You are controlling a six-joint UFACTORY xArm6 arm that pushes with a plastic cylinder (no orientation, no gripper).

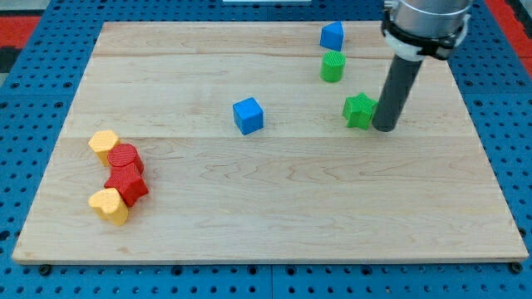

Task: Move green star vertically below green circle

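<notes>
The green star lies on the wooden board, right of centre. The green circle stands above it toward the view's top and a little to the left. My tip is on the board right beside the star's right side, touching it or nearly so. The dark rod rises from there to the view's top right.
A blue block sits just above the green circle. A blue cube lies near the centre. At the left, a yellow block, two red blocks and a yellow heart-like block form a cluster.
</notes>
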